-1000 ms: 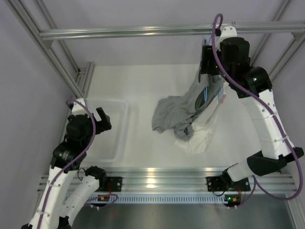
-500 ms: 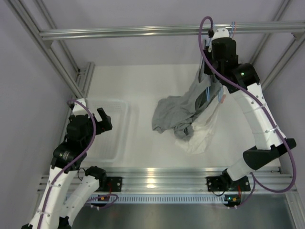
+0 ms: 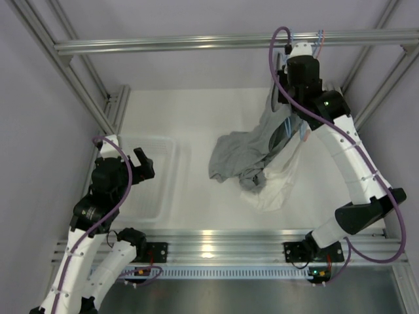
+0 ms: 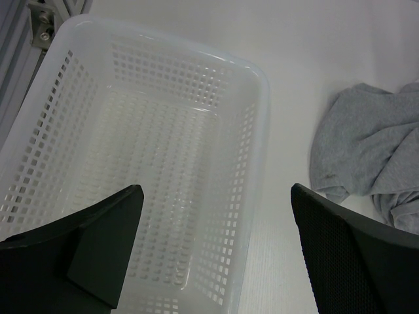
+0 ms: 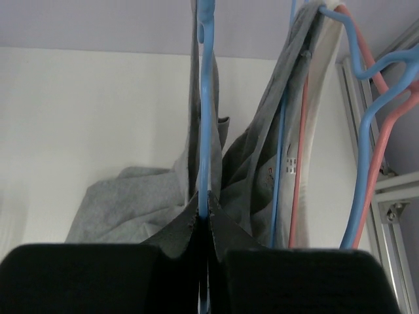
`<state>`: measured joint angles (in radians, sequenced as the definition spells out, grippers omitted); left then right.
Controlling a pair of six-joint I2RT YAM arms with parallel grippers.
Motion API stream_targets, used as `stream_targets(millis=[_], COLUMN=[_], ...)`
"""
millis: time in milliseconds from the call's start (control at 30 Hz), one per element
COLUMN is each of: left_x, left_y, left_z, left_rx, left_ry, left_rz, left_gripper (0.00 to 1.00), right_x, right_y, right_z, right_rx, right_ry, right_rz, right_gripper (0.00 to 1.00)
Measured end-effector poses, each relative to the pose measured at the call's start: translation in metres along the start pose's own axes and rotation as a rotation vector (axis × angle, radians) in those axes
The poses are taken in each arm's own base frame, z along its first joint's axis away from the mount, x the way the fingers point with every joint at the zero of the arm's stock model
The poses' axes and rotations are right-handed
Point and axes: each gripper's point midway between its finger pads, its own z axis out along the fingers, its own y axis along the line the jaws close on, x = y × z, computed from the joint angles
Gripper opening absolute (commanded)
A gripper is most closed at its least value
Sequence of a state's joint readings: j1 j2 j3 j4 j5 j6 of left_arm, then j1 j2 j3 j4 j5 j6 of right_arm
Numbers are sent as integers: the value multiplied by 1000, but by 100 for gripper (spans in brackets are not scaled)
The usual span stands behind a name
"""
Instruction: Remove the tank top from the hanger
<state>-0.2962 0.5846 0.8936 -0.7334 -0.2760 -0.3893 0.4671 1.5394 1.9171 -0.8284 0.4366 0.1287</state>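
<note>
At the rail (image 3: 196,42), right gripper (image 5: 208,229) fingers pinch the hanging grey tank top (image 5: 192,131) against its blue hanger (image 5: 205,98). Grasp appears made; next, draw fabric down off the hanger arm. The left gripper (image 4: 216,252) stands spread over the basket (image 4: 262,91).

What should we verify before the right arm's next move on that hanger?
1. Right gripper closed on the blue hanger: ok, fingers are shut around it.
2. Grip free of the gray tank top: cannot tell, fabric bunches against the fingers on both sides.
3. Tank top off the hanger: not ok, it hangs over it, with its lower part lying on the table.
4. Neighbouring hangers clear of the grip: ok, they hang apart to the side.
5. Left gripper free to assist: ok, it is open above the white basket.
</note>
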Motion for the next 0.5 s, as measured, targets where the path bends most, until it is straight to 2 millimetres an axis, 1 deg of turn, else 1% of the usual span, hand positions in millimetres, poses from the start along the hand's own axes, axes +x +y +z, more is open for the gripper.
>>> stream_targets(millis=[133,200,300,500], left_x=[0,0,0,0], left_y=[-1,-1,-1,-1], left_z=[0,0,0,0], left_rx=[5,6,6,6], left_ry=[2,2,2,2], left_rz=[1,2,3,3], left_gripper=[99,99,99,99], right_x=[-2,-5,-11,-38], right_y=[1,2,0,-6], right_z=[-2,-6,-19,-51], right_rx=[-16,-37,-68,-139], right_ry=[-37,-80,-152,-327], right_rz=[4,18,39,96], right_gripper=[0,0,0,0])
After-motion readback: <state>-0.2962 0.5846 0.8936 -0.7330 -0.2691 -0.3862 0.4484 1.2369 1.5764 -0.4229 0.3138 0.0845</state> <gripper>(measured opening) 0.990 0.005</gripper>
